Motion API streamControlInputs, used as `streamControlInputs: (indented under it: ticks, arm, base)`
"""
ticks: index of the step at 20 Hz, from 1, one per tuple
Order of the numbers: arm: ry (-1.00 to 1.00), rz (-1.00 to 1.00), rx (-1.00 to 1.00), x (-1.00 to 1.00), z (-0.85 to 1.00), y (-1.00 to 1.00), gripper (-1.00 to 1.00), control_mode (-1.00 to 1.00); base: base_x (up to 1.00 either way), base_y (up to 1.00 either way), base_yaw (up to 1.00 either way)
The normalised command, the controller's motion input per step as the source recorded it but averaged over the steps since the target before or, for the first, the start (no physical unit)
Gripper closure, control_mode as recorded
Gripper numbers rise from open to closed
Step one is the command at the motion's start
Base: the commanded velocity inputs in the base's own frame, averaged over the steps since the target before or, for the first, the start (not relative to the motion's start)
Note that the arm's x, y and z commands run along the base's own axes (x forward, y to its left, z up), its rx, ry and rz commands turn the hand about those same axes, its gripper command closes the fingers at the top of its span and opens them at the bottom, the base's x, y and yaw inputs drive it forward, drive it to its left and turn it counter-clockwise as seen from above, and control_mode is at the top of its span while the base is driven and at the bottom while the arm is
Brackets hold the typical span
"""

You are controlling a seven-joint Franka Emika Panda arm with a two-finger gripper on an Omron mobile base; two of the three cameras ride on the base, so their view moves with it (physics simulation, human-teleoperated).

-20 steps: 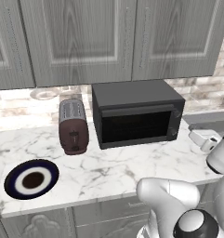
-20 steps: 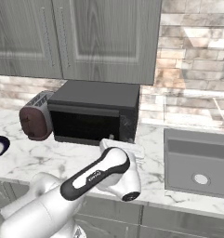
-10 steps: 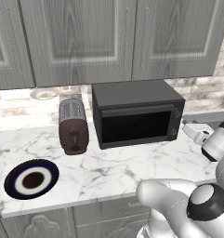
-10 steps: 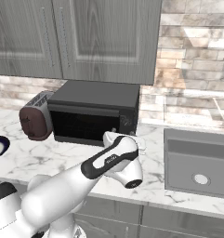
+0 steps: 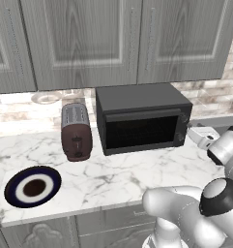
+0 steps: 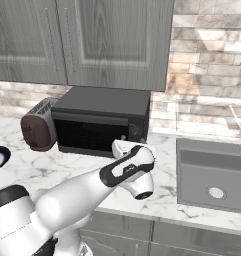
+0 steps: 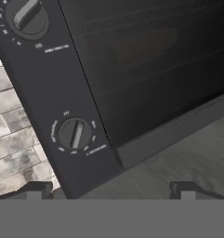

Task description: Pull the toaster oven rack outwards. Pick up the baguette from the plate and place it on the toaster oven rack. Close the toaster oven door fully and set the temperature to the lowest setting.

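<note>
While its two fingertips (image 7: 35, 189) stand wide apart and hold nothing, the end effector (image 7: 108, 190) is held just in front of the toaster oven (image 5: 141, 117), by its control strip. Two knobs (image 7: 74, 133) with unreadable lettering are seen in the hand view. The closed toaster oven door (image 5: 142, 131) and the bare plate (image 5: 32, 186) on the surface (image 5: 118, 174) are shown in the left base view.

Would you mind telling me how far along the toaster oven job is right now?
Still under way: the plate is bare and the toaster oven door is shut. In hand: the open hand faces the control knobs. Left: turning the temperature to its lowest; which knob that is I cannot tell.
</note>
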Motion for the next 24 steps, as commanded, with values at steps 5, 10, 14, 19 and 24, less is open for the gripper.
streamControlInputs:
  ticks: [5,10,14,19,24]
  arm:
    - [-0.05,0.0,0.0,0.14,-0.05,0.0,-1.0,-1.0]
    - [-0.02,0.0,0.0,0.18,-0.01,0.0,-1.0,-1.0]
    - [0.0,0.0,0.0,0.21,-0.01,0.0,-1.0,-1.0]
    - [0.0,0.0,0.0,0.14,-0.11,0.0,-1.0,-1.0]
    - [0.0,0.0,0.0,0.11,-0.11,0.0,-1.0,-1.0]
  base:
    - [0.0,0.0,0.0]
    - [0.0,0.0,0.0]
    - [0.0,0.0,0.0]
    - [0.0,0.0,0.0]
    - [0.0,0.0,0.0]
